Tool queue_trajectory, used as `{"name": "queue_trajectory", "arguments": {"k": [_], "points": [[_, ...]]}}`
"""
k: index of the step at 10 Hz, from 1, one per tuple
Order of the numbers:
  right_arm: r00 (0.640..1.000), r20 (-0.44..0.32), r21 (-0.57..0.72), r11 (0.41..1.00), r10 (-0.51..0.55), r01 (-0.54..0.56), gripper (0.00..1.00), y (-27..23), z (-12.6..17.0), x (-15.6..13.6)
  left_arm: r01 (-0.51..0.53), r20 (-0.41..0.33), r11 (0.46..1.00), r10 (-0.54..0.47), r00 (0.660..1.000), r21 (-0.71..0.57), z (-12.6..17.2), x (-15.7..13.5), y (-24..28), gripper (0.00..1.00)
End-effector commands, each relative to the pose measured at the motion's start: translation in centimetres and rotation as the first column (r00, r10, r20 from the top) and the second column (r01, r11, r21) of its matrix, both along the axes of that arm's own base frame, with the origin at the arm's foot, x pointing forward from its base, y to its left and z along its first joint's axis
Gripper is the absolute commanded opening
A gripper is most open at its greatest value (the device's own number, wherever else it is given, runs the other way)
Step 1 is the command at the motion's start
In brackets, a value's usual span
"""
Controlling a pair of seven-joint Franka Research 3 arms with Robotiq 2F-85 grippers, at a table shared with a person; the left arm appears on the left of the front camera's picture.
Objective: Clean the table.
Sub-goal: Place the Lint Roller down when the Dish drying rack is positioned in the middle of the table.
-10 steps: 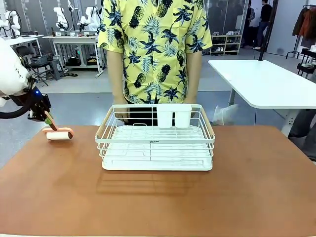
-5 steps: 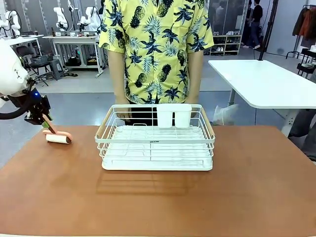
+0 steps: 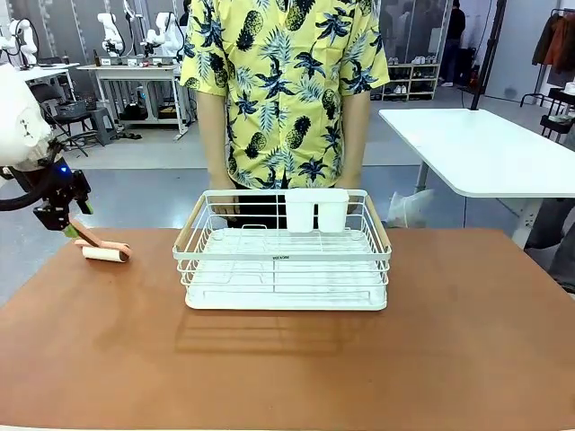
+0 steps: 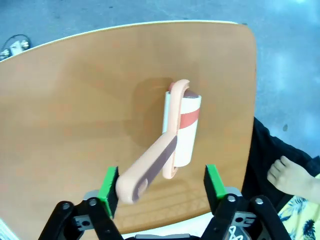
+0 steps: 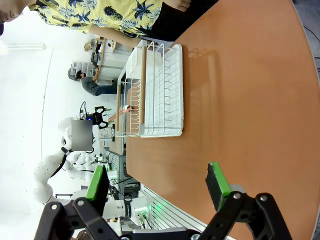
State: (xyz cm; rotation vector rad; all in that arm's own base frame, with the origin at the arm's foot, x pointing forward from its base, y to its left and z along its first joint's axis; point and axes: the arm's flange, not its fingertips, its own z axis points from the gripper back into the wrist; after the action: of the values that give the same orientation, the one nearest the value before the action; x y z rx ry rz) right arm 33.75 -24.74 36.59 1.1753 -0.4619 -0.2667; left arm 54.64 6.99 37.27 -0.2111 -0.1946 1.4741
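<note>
i see the white dish rack [image 3: 286,259] blocking the desk [image 3: 359,359] at mid-far edge, the person's hands just behind it. the lint roller [image 3: 105,253] occupies the far-left corner; near half lies open.

Floor: smooth grey-blue floor [image 3: 135,193], a little shiny.
Right side: white-topped table with metal legs [image 3: 476,148].
Far left: grey workbench with a lower shelf [image 3: 135,85].
Far back: low open shelf unit with shoes [image 3: 411,79]; dark coats on a rack [image 3: 557,40].
</note>
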Motion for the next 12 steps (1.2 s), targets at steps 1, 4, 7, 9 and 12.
{"name": "queue_trajectory", "arguments": {"k": [1,4,7,9,12], "points": [[1.000,0.002,0.005,1.000,-0.007,0.007,1.00,0.1,0.3,0.0,-0.035,-0.086,0.999,0.036,0.996,0.009,3.4,-0.5,-0.7,1.00],[1.000,0.002,0.005,1.000,-0.007,0.007,1.00,0.1,0.3,0.0,-0.039,-0.127,0.999,0.044,0.991,0.038,5.4,-0.6,-0.8,1.00],[1.000,0.002,0.005,1.000,-0.007,0.007,1.00,0.1,0.3,0.0,-0.065,-0.100,0.998,0.067,0.993,0.024,5.7,0.0,-0.6,1.00],[1.000,0.002,0.005,1.000,-0.007,0.007,1.00,0.1,0.3,0.0,-0.022,-0.104,1.000,0.024,0.994,0.020,5.7,-0.6,-0.7,1.00],[1.000,0.002,0.005,1.000,-0.007,0.007,1.00,0.1,0.3,0.0,-0.022,-0.104,1.000,0.024,0.994,0.020,5.7,-0.6,-0.7,1.00]]}}
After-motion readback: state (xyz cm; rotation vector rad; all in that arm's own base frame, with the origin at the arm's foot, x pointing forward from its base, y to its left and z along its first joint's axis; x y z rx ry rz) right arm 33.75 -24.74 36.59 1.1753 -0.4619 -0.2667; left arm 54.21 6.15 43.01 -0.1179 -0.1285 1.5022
